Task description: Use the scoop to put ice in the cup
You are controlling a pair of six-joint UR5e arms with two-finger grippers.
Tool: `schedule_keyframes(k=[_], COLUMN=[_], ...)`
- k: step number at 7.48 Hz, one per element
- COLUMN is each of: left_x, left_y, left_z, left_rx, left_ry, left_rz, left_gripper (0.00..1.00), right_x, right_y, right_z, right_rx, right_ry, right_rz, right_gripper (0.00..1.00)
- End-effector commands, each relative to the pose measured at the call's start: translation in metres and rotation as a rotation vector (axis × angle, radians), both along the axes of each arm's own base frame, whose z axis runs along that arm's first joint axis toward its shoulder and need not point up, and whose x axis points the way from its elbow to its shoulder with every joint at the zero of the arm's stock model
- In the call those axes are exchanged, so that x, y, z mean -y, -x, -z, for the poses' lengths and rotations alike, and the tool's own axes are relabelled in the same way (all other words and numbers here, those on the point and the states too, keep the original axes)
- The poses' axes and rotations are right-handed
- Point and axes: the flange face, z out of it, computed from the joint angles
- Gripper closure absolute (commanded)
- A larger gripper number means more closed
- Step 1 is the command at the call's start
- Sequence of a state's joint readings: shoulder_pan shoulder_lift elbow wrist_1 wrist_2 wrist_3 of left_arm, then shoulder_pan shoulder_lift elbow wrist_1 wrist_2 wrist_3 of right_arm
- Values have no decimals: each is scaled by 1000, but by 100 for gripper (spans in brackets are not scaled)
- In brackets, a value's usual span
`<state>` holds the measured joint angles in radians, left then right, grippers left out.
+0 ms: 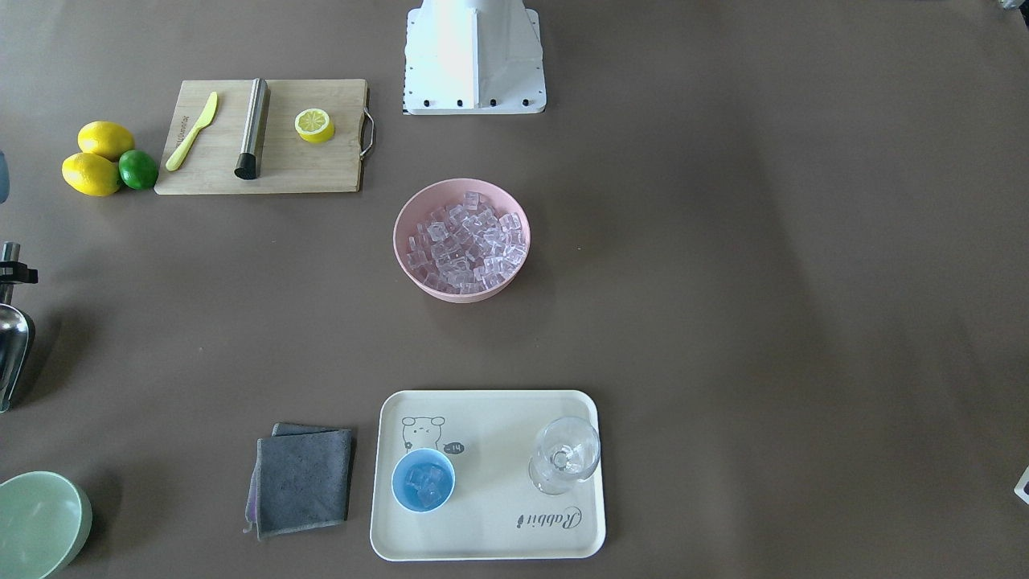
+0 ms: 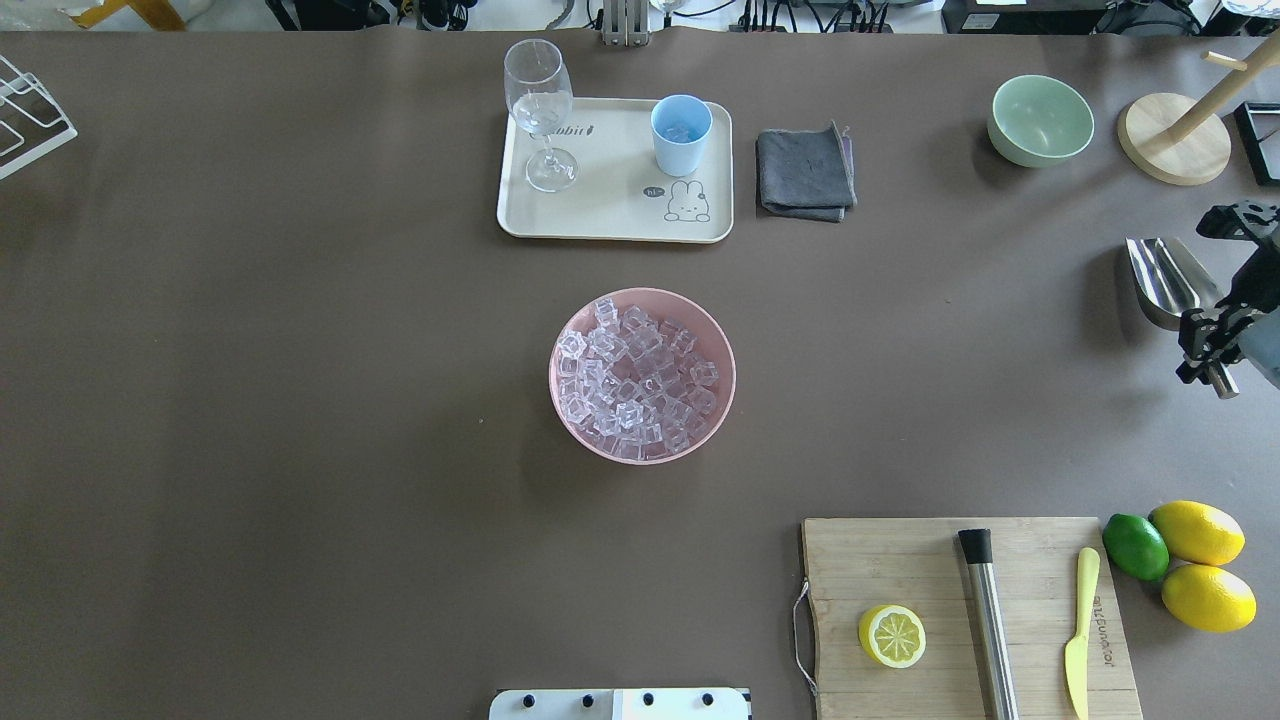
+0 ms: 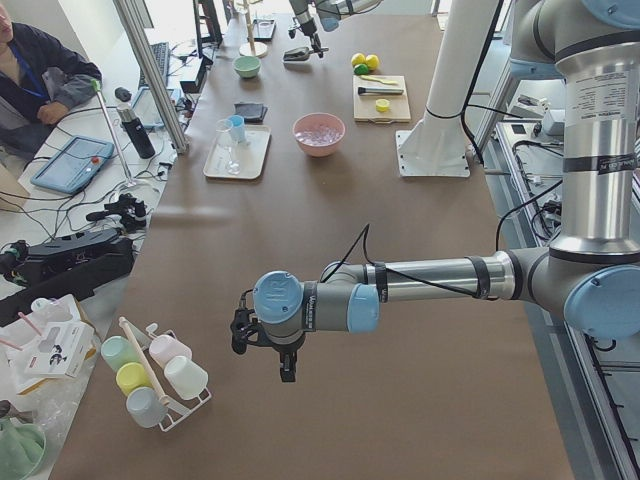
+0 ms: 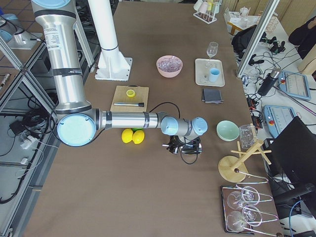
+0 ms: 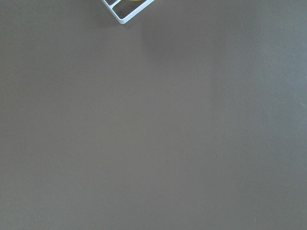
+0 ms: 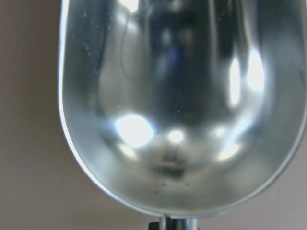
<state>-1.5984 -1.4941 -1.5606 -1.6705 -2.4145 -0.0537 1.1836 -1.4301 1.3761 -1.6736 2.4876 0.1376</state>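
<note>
Ice (image 2: 640, 380) filled the bowl (image 2: 705, 325); beyond it, the cup (image 2: 681, 140) on a tray (image 2: 610, 210) held a few cubes. Right of the bowl, the right gripper (image 2: 1205, 325) pinched the empty scoop (image 2: 1160, 275); whether the left gripper (image 3: 240, 332) was spread or pressed together could not be told.

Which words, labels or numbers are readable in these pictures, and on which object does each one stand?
"Rabbit", in script, on the tray.
"hi~", in a small dark bubble on the same tray; tiny, not certain.
On the cutting board, a brand line beside the yellow knife: too blurred to read.
On the left arm, a label: too small to read.
On the scoop: no text.
</note>
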Motion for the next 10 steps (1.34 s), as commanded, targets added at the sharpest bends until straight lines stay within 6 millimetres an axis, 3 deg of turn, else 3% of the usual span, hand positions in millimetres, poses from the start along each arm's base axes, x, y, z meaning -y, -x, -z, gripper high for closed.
schedule_keyframes(k=[1, 2, 4, 6, 7, 8, 9, 10], left_x=[0, 0, 0, 0, 0, 0, 0, 0], left_y=[0, 0, 0, 0, 0, 0, 0, 0], left_z=[0, 0, 0, 0, 0, 0, 0, 0], left_rx=[0, 0, 0, 0, 0, 0, 0, 0], left_ry=[-1, -1, -1, -1, -1, 1, 1, 1], left_rz=[0, 0, 0, 0, 0, 0, 0, 0], left_gripper=[2, 2, 2, 2, 2, 2, 2, 2], right_x=[0, 1, 4, 24, 28, 37, 44, 51], right_y=[1, 2, 2, 10, -1, -19, -38, -81], right_z=[0, 6, 11, 35, 58, 90, 103, 106], right_rx=[-2, -5, -6, 1, -22, -170, -258, -257], right_ry=[8, 10, 9, -34, -106, -270, -335, -334], right_rz=[-6, -17, -26, -28, -39, -40, -66, -137], right_gripper=[61, 1, 0, 0, 0, 0, 0, 0])
